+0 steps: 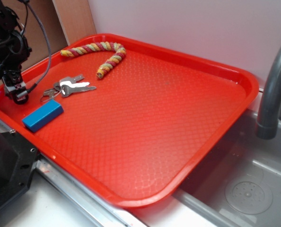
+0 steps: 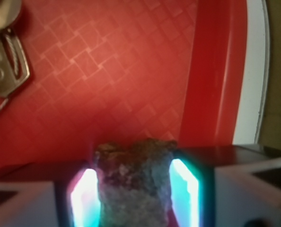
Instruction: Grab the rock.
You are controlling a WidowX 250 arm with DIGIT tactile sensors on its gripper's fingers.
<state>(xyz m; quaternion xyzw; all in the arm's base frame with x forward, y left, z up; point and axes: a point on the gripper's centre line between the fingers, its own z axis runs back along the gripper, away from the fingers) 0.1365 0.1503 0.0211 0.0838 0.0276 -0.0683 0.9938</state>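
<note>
My gripper (image 1: 18, 92) is closed on the rock (image 2: 133, 182), a rough brown-grey stone wedged between my two fingers (image 2: 86, 198), each pad touching one side of it. In the exterior view I hang at the left edge of the red tray (image 1: 154, 123); whether the stone touches the tray floor cannot be told. Just beside me lie the keys (image 1: 69, 87) and the blue block (image 1: 43, 115). The striped rope (image 1: 100, 52) rests along the far rim. A grey faucet (image 1: 273, 90) stands right of the tray.
</note>
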